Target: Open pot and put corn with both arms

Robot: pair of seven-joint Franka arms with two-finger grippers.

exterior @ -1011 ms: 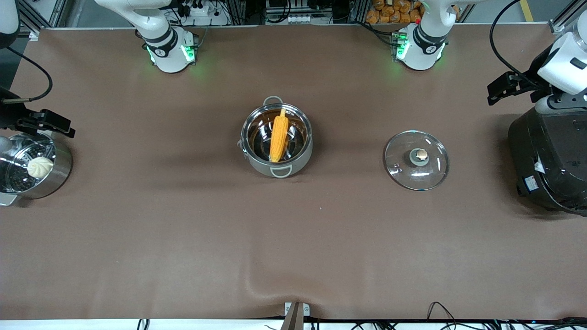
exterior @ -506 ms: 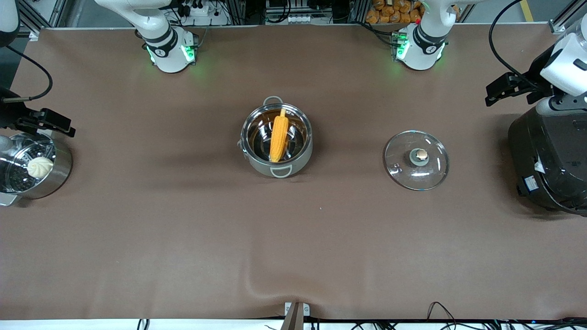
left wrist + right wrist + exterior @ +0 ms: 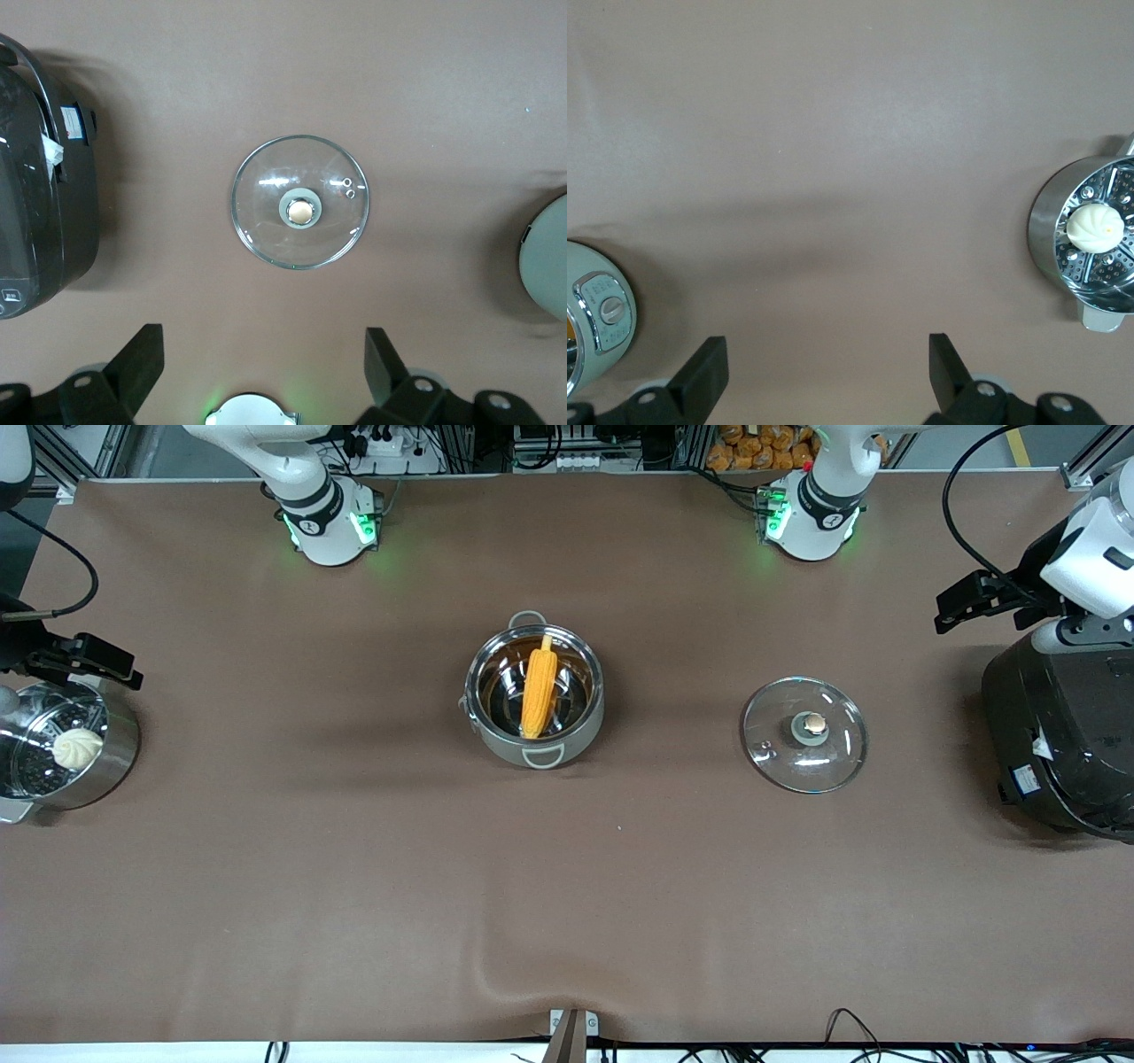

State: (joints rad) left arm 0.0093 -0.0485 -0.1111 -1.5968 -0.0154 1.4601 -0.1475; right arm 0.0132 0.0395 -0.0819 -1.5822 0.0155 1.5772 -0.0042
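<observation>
Fingers of both arms are spread wide and hold nothing. The left gripper (image 3: 264, 367) shows its two black fingers (image 3: 142, 359) apart along the lower edge of the left wrist view, hanging over the brown counter (image 3: 354, 868) with the lid in sight below. The right gripper (image 3: 828, 372) shows the same wide gap along the lower edge of its wrist view, over bare cloth between the pot and the steamer.

At the centre of the front view stands the round shiny steel pot with two pale grey loop handles (image 3: 535, 695), open. The yellow-orange tapered corn cob (image 3: 538, 688) lies inside it, leaning, its pale tip at the pot's upper rim. The round glass lid with a copper-coloured knob (image 3: 804, 733) rests flat on the counter to the right of centre in that view, well apart from the pot.

Outward from there, a steel steamer pot holding a white bun (image 3: 62, 748) sits at the left edge of the front view, and a big black rice cooker (image 3: 1059, 735) at the right edge.

The task looks done: pot open, corn in. The remaining risks seem small. The corn rests on the rim, so a knock to the pot could tip it out. The left arm's hand hangs high and to the side of the cooker, well clear of it.
</observation>
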